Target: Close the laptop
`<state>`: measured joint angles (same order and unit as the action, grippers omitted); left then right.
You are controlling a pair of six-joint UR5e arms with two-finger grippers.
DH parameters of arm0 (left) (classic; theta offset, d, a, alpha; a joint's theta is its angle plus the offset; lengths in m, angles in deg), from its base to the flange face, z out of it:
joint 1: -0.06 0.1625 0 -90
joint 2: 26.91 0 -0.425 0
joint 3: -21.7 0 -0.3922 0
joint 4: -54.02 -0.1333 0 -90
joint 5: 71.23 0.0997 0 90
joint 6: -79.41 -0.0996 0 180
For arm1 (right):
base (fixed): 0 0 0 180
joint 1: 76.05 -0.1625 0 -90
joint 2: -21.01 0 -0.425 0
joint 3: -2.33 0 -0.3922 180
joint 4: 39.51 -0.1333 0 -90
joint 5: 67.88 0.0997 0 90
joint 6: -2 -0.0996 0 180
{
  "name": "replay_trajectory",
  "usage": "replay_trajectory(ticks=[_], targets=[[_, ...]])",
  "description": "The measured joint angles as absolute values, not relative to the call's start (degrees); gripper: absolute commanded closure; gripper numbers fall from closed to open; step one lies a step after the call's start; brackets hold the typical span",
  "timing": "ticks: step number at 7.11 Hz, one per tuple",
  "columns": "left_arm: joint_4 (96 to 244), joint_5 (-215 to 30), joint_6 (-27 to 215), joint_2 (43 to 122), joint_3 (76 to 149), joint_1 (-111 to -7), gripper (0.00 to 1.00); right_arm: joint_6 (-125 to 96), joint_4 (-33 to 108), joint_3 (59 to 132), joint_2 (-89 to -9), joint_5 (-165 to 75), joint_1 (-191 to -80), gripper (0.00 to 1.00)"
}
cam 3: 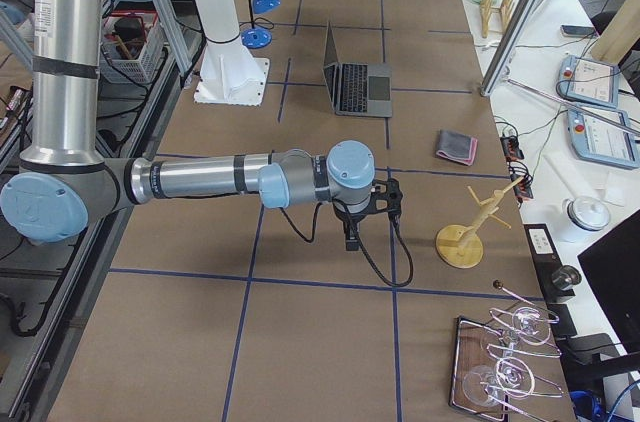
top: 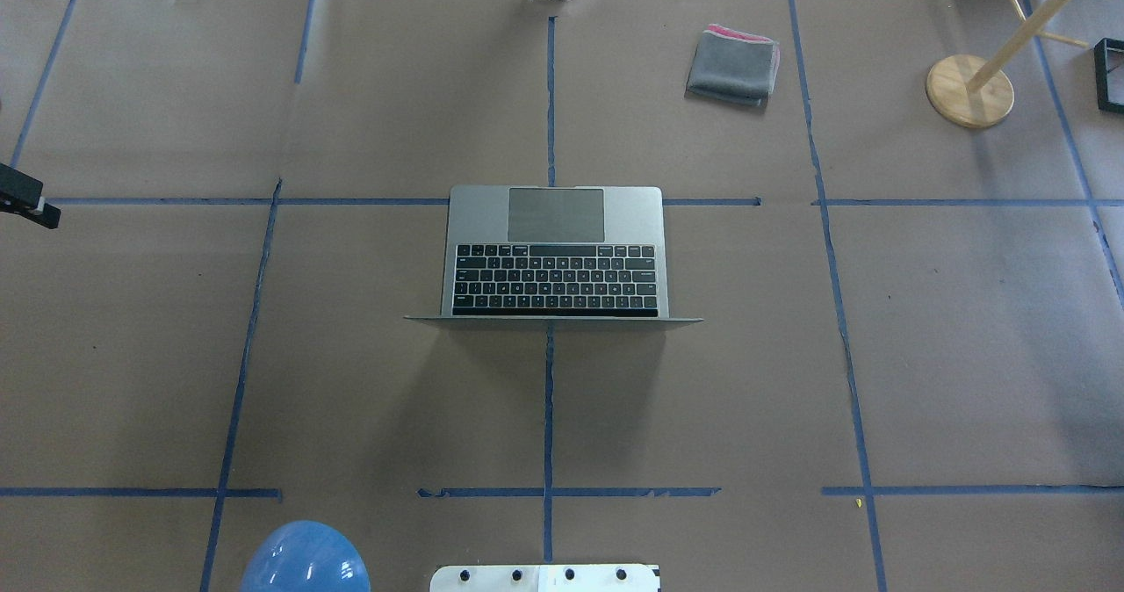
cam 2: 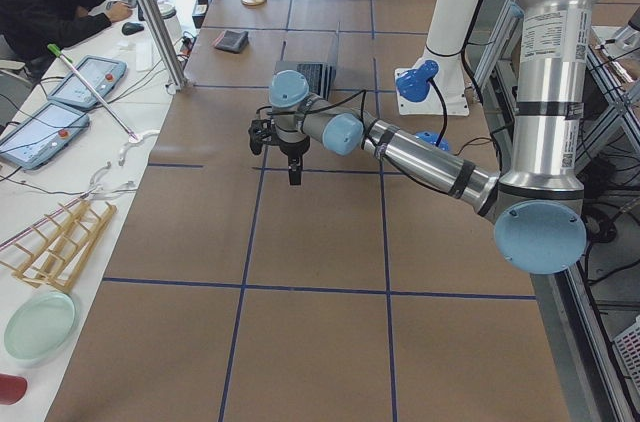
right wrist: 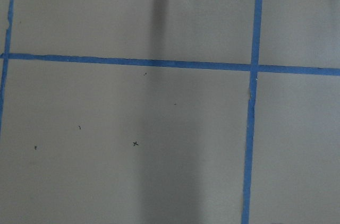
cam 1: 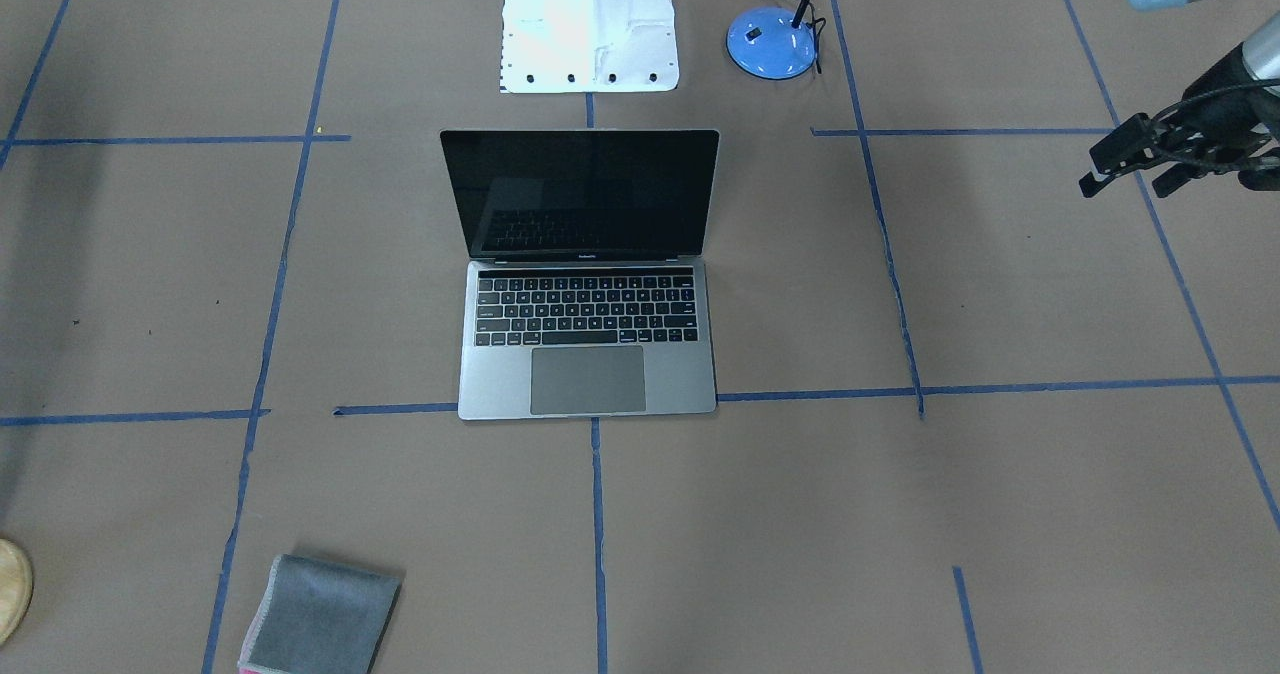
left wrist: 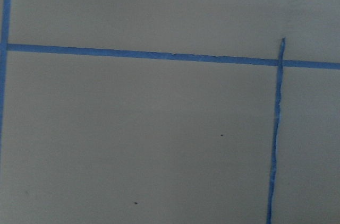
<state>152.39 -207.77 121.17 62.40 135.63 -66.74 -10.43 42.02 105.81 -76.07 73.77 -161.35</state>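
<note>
Laptop (cam 1: 586,272): matt grey metal shell, glossy black screen. Worktop (cam 1: 1000,284): matt brown paper, blue tape lines. Cloth (cam 1: 322,616): soft grey fabric. Lamp (cam 1: 771,42): glossy blue. Stand base (top: 969,90): pale wood.

Entry: we list one laptop (cam 1: 587,354), thin grey metal with black keys, a large trackpad and a black, unlit screen. State: open, with the base lying flat and the lid standing near upright. Location: we find it between the left gripper (cam 1: 1125,176) and the right gripper (cam 3: 352,237), well apart from both.
</note>
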Motion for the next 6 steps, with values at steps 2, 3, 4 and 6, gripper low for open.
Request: replay_trajectory(ticks=[2,3,4,6], targets=[[160.87,-207.69,127.77,63.22,136.04,-62.54,0.16,-25.47,28.03,106.0,-76.63,74.7,-158.36,0.17],[162.6,-207.64,129.11,64.28,136.41,-60.37,0.27,-31.5,21.81,106.15,-77.02,76.13,-156.66,0.34],[163.48,-207.53,131.84,66.27,136.75,-58.08,0.47,-37.24,16.47,106.48,-77.39,77.29,-154.53,0.51],[164.14,-205.24,139.25,70.7,137.71,-52.83,0.83,-45.24,9.2,108.14,-78.08,77.56,-148.55,0.78]])
